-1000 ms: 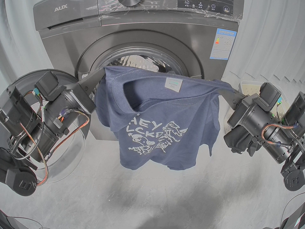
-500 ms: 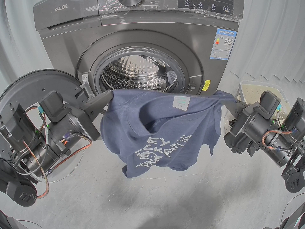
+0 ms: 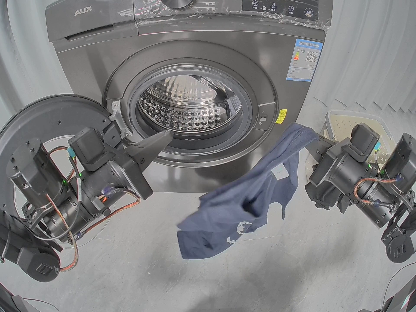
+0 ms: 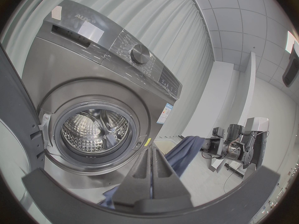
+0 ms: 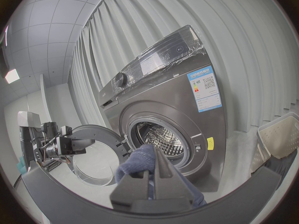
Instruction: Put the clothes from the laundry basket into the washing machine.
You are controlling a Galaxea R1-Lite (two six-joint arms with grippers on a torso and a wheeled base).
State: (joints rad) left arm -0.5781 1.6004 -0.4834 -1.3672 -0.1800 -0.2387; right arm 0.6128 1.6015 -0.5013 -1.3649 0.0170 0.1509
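A navy T-shirt (image 3: 242, 200) with white print hangs by one end from my right gripper (image 3: 313, 138), which is shut on it just right of the washing machine's (image 3: 195, 44) open drum (image 3: 190, 105). The shirt's loose end trails down and to the left above the floor. In the right wrist view the blue cloth (image 5: 140, 161) bunches around the right gripper (image 5: 151, 165). My left gripper (image 3: 168, 136) is shut with nothing in it, below the left rim of the drum opening. From the left wrist, the left gripper (image 4: 151, 154) points at the machine, with the shirt (image 4: 183, 154) hanging beyond it.
The machine's round door (image 3: 52, 113) stands swung open at the left, behind my left arm. The white laundry basket (image 3: 342, 122) sits on the floor at the right, with a dark garment (image 3: 325, 191) draped over its front. Grey floor lies in front.
My left gripper no longer holds the shirt and has come down and to the right. The shirt, which was stretched between both grippers, now hangs from the right one alone.
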